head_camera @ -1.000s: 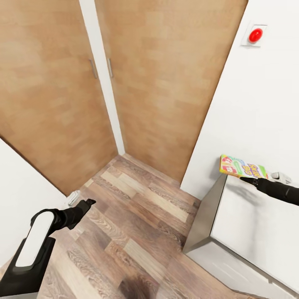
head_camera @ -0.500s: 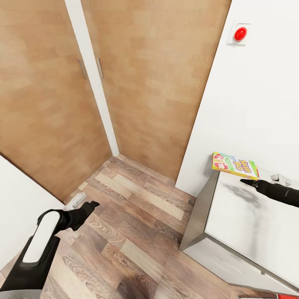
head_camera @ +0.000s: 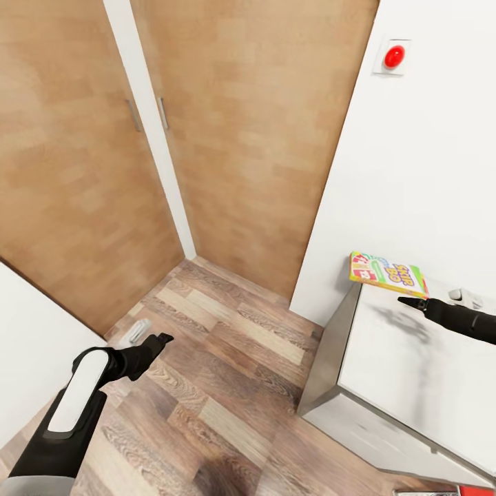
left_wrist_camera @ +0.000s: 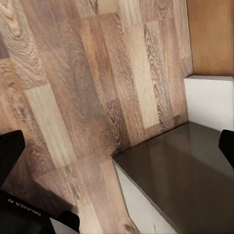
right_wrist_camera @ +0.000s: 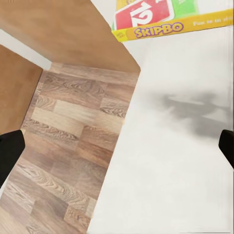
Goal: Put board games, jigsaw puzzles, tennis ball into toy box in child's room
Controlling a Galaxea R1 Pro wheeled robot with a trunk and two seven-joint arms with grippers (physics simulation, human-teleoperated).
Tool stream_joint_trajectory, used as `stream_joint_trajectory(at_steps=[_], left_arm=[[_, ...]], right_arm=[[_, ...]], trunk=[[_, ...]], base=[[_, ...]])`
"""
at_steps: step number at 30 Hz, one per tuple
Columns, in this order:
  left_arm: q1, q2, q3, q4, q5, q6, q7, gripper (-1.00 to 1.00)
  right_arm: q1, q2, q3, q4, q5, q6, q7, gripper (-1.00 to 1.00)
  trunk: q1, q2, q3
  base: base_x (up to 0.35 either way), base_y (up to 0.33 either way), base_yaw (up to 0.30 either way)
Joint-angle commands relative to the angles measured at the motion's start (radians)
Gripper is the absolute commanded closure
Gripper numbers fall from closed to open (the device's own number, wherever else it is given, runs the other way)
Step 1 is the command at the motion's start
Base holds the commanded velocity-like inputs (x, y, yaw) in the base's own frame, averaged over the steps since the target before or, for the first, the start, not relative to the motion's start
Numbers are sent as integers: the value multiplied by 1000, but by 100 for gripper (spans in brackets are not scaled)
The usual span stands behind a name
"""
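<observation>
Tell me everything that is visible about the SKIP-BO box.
The SKIP-BO box is a thin flat printed carton, yellow along its edge, with green, white and a red panel showing 12. It lies flat at the far corner of the light grey table, close to the white wall. The right gripper hovers near it without touching.

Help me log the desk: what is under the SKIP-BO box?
The SKIP-BO box lies flat at the far corner of the light grey table, against the white wall. Only tabletop shows around it; whatever the box covers is hidden.
</observation>
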Motion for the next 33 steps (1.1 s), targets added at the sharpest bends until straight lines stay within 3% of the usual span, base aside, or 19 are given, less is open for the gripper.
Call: stream_joint_trajectory(at_steps=[1, 14, 25, 27, 33], left_arm=[[-1, 0, 1, -1, 9, 2, 9, -100], [-3, 1, -12, 15, 6, -1, -46, -100], [-4, 1, -15, 46, -2, -1, -105, -100], [-4, 0, -15, 48, -28, -1, -112, -100], [-4, -7, -15, 49, -63, -1, -120, -100]], right_arm=[[-1, 0, -1, 0, 6, 6, 7, -100], [0, 1, -1, -6, 6, 6, 5, -100], [0, 1, 1, -5, 11, 6, 5, -100], [-1, 1, 1, -4, 12, 6, 5, -100], [-2, 1, 1, -1, 13, 6, 5, -100]], trunk=[[1, -2, -1], [1, -2, 8], [1, -2, 17], [1, -2, 18], [1, -2, 22]], base=[[0, 1, -116], [3, 1, -214], [208, 156, -253], [217, 135, -255], [127, 73, -258]])
